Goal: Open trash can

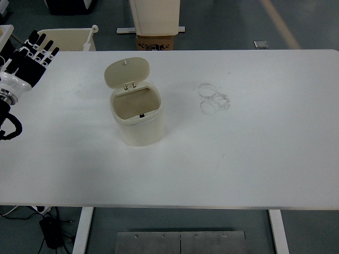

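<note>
Trash can (139, 119) sits on the white surface (254, 159), left of centre, roughly mid-depth. Lid (126, 72) is already swung up and back on its far-side hinge, mouth open and inside looks empty, so the task reads as done or nearly so.

Handling, my read: small cream plastic bin, thin-walled, so light and rigid. Smooth glossy shell, likely slippery, and an empty can will probably slide or tip under a sideways shove. Dark tab at the near rim (142, 115) looks like the latch or push-button; that's the point to press, straight down, not a place to grip. If the lid needs handling, take its free edge, farthest from the hinge. Gripping the body would want a wrap around the sides, below the rim.

Left hand (29, 58) is at the far-left edge of the surface, well apart from the can, fingers spread and extended, holding nothing. Right hand not in view.

Writing: none readable on the can. Cardboard box (156, 42) beyond the far edge has dark print, too small to read. Faint ring-shaped scuffs (213, 98) on the surface right of the can.
</note>
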You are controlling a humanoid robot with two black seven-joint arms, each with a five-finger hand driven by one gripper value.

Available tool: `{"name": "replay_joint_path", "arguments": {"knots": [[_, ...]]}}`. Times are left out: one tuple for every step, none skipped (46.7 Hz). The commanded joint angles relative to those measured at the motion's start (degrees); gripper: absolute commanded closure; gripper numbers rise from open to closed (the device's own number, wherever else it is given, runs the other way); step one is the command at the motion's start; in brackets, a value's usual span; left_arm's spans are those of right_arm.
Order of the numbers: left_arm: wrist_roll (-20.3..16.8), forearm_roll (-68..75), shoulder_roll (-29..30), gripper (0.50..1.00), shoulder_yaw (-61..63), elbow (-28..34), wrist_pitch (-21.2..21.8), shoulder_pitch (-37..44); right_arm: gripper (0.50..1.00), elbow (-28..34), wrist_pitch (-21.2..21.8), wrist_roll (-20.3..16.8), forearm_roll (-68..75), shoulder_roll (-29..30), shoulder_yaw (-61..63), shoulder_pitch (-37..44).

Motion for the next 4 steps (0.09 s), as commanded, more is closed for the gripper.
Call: {"name": "replay_joint_path", "arguments": {"knots": [[-0.01, 0.02, -0.12, 0.5, 0.01, 0.35, -0.14, 0.01, 0.507, 0.0, -0.01, -0.01, 0.23, 0.0, 0.12, 0.08], [-0.01, 0.02, -0.12, 0.5, 0.01, 0.52, -0.23, 0.01, 0.507, 0.0, -0.01, -0.01, 0.23, 0.0, 0.12, 0.08], [-0.01, 0.02, -0.12, 0.5, 0.01, 0.7, -0.23, 0.01, 0.507, 0.0, -0.01, -0.1, 0.23, 0.0, 0.12, 0.08], [-0.01, 0.02, -0.12, 0.5, 0.01, 0.79, -0.23, 0.09, 0.507, 0.0, -0.01, -0.19, 0.32, 0.0, 0.12, 0.08]]}}
